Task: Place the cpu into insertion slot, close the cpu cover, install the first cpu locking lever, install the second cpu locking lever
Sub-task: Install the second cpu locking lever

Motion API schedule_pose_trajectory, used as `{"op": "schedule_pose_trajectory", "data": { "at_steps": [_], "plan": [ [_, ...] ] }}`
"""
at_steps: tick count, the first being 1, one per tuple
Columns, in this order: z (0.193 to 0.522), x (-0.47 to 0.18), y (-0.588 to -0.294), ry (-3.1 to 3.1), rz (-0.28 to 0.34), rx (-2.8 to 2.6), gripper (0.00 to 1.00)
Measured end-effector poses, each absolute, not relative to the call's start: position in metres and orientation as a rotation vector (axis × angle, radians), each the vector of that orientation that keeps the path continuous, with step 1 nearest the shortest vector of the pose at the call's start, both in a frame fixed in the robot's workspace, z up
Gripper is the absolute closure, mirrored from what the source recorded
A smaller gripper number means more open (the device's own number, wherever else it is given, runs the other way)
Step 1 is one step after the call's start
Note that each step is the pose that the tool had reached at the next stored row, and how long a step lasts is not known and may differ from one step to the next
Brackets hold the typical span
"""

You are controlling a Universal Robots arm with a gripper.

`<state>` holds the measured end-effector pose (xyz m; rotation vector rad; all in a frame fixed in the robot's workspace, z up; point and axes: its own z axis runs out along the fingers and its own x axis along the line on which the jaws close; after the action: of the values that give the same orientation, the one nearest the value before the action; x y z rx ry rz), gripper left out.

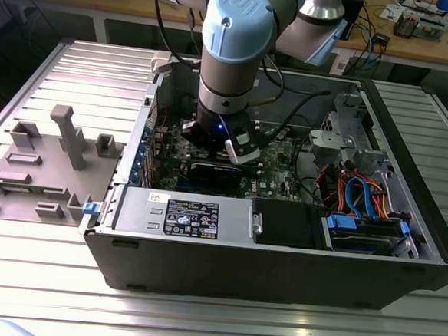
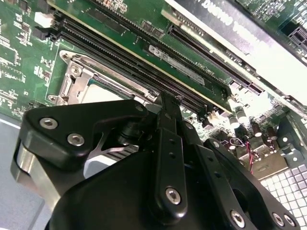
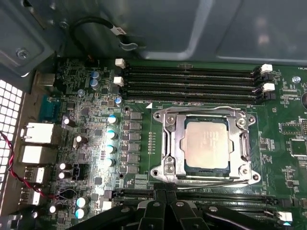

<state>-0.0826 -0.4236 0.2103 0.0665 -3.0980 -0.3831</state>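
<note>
In the first wrist view the cpu lies flat in the insertion slot, its silver-grey top showing through the cut-out of the cpu cover. The cover lies down flat over the chip. Thin wire levers run along the frame's edges. My gripper hovers just beside the socket over the neighbouring memory slots, fingers together with nothing between them. The second wrist view shows the gripper above the board, with the socket and chip partly hidden behind its body. In the exterior view the gripper reaches down into the open computer case.
Black memory slots flank the socket on two sides. A long black card sits close to the gripper. Cables and drive bays fill the case at the exterior view's right. A grey fixture stands on the table at the exterior view's left.
</note>
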Motion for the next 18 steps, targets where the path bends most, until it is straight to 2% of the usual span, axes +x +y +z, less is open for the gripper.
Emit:
{"op": "schedule_pose_trajectory", "data": {
  "at_steps": [18],
  "plan": [
    [0.197, -0.087, -0.415, -3.094, -0.417, 0.067, 0.89]
  ]
}}
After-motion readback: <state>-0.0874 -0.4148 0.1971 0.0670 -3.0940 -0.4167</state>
